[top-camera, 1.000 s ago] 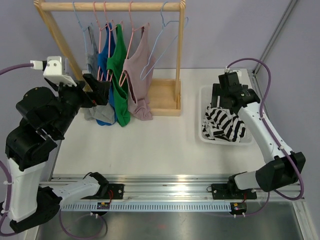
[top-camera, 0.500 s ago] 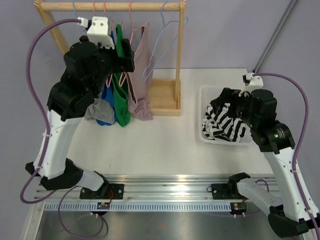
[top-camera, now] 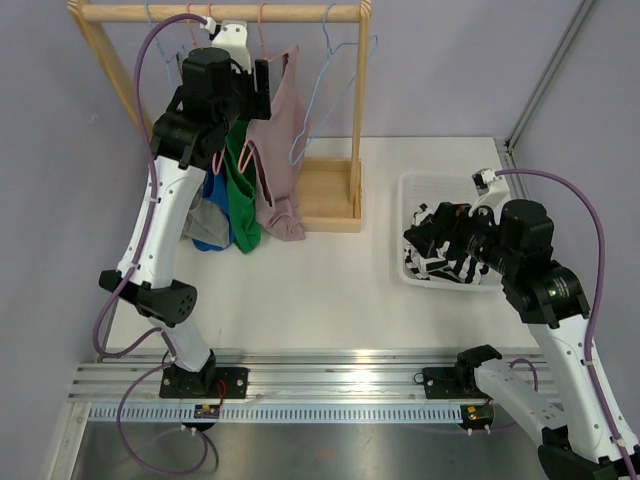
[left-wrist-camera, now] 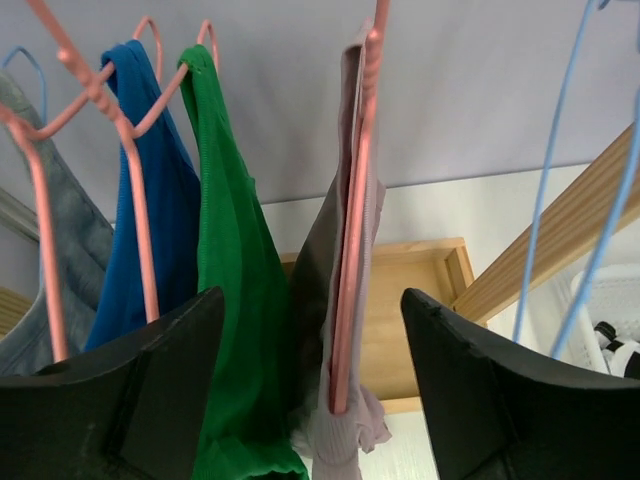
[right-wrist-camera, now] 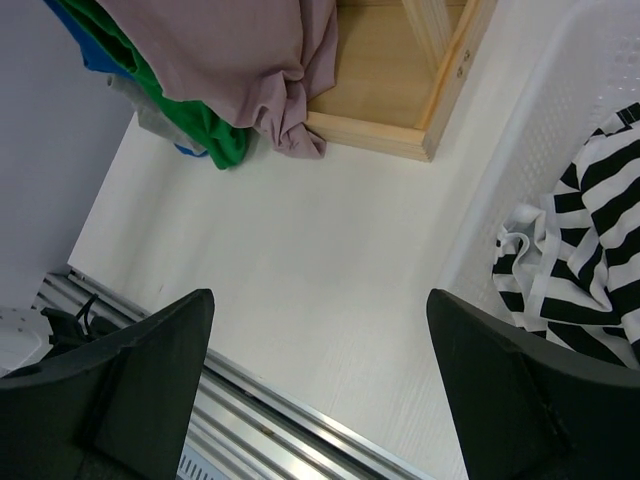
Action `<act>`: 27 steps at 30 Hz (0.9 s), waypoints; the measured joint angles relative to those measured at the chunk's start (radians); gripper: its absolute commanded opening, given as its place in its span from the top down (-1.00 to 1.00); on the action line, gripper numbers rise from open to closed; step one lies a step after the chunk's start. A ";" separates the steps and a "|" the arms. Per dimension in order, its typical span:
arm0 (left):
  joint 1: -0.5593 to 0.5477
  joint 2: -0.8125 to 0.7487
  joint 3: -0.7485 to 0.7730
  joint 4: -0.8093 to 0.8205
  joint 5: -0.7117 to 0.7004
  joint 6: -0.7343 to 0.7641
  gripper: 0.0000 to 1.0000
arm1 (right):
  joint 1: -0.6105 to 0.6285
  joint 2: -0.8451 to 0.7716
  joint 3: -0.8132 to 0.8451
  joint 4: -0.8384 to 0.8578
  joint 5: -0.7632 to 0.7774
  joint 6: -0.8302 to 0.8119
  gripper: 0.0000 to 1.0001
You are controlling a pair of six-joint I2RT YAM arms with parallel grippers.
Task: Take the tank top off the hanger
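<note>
A mauve tank top (top-camera: 281, 150) hangs on a pink hanger (left-wrist-camera: 355, 230) on the wooden rack (top-camera: 215, 13), with green (top-camera: 239, 170), blue (top-camera: 210, 190) and grey tops to its left. My left gripper (top-camera: 262, 82) is open, raised at the rack; in the left wrist view its gripper (left-wrist-camera: 312, 400) has its jaws either side of the mauve top (left-wrist-camera: 345, 430) and pink hanger, not touching. My right gripper (top-camera: 425, 240) is open and empty above the white basket's left edge; in the right wrist view its gripper (right-wrist-camera: 320, 400) hangs over bare table.
A white basket (top-camera: 410, 190) at the right holds a black-and-white striped garment (top-camera: 440, 262). An empty blue hanger (top-camera: 330, 80) hangs at the rack's right end. The rack's wooden base (top-camera: 325, 195) stands on the table. Metal rails (top-camera: 330, 375) run along the near edge.
My left arm has moved across from the rack's left end, bringing its open jaws round the mauve top's hanger. My right gripper has pulled back from the basket, leaving the striped garment in it.
</note>
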 measured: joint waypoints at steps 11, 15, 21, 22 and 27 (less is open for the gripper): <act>0.045 0.096 0.066 0.003 0.135 -0.008 0.76 | 0.000 0.001 -0.032 0.015 -0.055 0.006 -0.84; 0.048 0.098 0.072 0.003 0.159 -0.017 1.00 | 0.000 0.002 -0.033 0.020 -0.061 0.006 -0.84; 0.048 0.095 0.074 0.013 0.183 -0.045 1.00 | 0.000 0.002 -0.033 0.023 -0.071 0.005 -0.84; 0.048 0.093 0.074 0.014 0.187 -0.050 1.00 | 0.000 0.002 -0.033 0.023 -0.072 0.005 -0.84; 0.048 0.058 0.074 0.018 0.208 -0.077 1.00 | 0.000 0.002 -0.033 0.024 -0.076 0.005 -0.84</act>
